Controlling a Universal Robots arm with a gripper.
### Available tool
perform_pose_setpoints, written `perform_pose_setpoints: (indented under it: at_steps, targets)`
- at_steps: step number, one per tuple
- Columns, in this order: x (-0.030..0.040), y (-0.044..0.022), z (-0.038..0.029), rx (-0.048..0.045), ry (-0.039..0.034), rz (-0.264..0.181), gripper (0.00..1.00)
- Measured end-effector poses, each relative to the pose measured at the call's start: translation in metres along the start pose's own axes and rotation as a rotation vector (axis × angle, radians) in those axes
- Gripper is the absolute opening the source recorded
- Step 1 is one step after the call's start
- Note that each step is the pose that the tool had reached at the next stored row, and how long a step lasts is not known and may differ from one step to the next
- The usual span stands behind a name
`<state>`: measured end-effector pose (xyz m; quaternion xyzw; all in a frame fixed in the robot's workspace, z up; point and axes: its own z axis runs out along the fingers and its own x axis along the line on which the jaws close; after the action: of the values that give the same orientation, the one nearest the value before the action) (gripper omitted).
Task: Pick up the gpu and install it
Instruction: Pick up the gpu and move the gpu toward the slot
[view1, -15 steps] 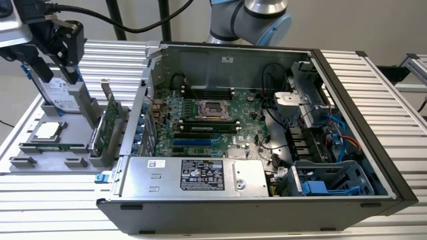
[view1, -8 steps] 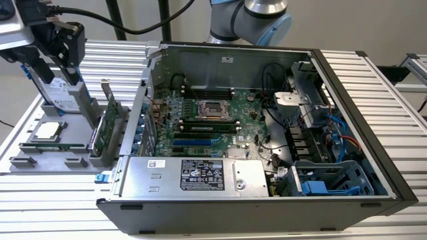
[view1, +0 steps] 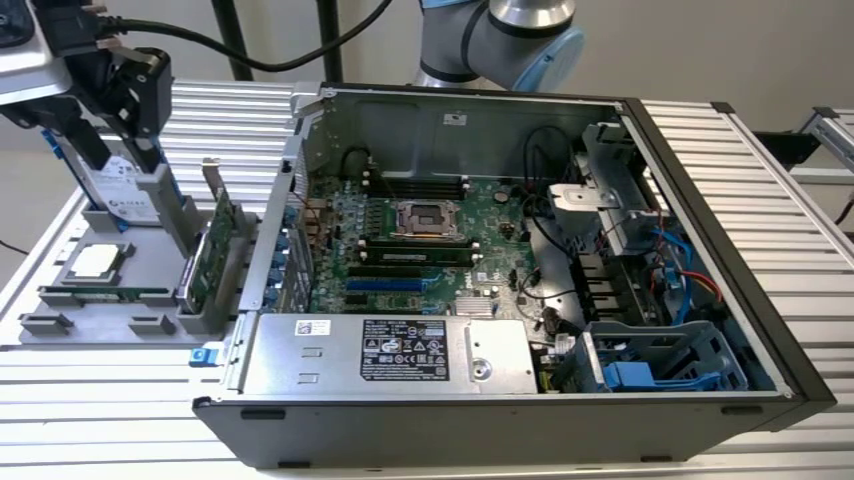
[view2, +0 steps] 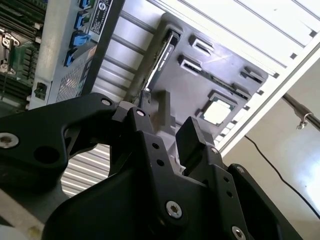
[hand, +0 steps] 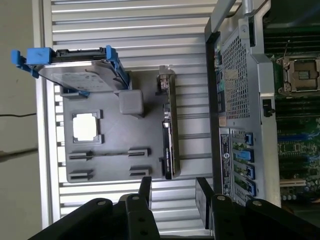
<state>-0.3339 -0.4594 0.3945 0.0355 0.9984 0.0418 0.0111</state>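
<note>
My end effector (hand: 172, 184) spread apart, empty, hovering over the gray holder (hand: 112, 167) on the bench (hand: 125, 30). The gpu (hand: 168, 142) stands on edge there, beside the computer case (hand: 235, 75). I judge it light, stiff, fragile; I'd take the upper board edge, clear of components.
</note>
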Motion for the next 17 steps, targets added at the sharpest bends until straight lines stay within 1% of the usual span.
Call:
perform_pose_setpoints:
  at_steps: [17]
  targets:
    - [-0.0002,-0.0004,0.0051,0.0000,0.0000,0.000,1.00]
